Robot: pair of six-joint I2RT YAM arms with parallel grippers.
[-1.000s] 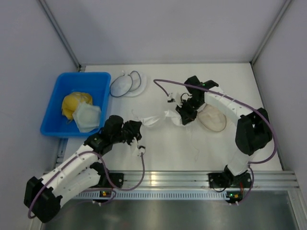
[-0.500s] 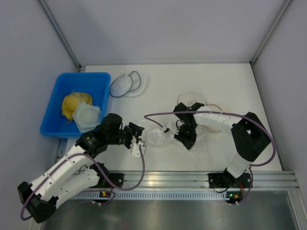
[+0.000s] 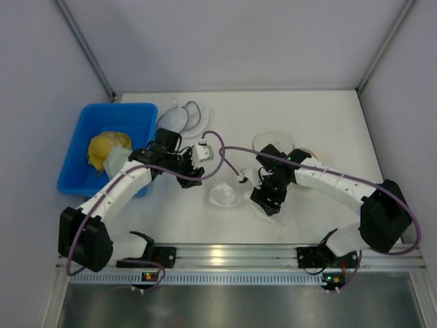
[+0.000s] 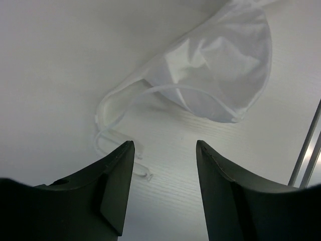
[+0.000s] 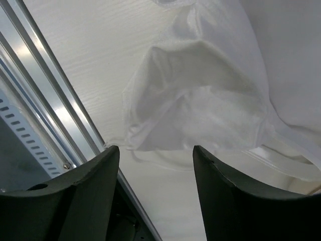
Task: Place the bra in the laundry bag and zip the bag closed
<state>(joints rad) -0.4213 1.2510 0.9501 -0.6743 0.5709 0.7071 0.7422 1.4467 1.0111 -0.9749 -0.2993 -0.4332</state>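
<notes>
Left pincer (image 4: 164,150): jaws stand apart, nothing between them. It hangs over the bare desk (image 3: 328,116), with a thin pale strap (image 4: 111,120) just beyond the fingertips.

Right pincer (image 5: 155,155): jaws likewise apart and gripping nothing, positioned above a rounded cup of the bra (image 5: 200,105).

In the top view the bra (image 3: 229,195) lies crumpled on the desk in the lower centre of the frame, between the two pincers. It is outside every container. It is white, with moulded cups that are creased and partly folded in.

The laundry bag (image 3: 276,140) lies right of centre, translucent, partly covered by the right arm. A tan rim shows at its right side. Its contents cannot be determined.

Blue bin (image 3: 123,108), left side of the frame: holds a yellow bundle (image 3: 106,147) and a pale folded item (image 3: 117,162).

Black-rimmed mesh pouch (image 3: 181,116): flat on the desk, upper centre-left, beside the bin.
</notes>
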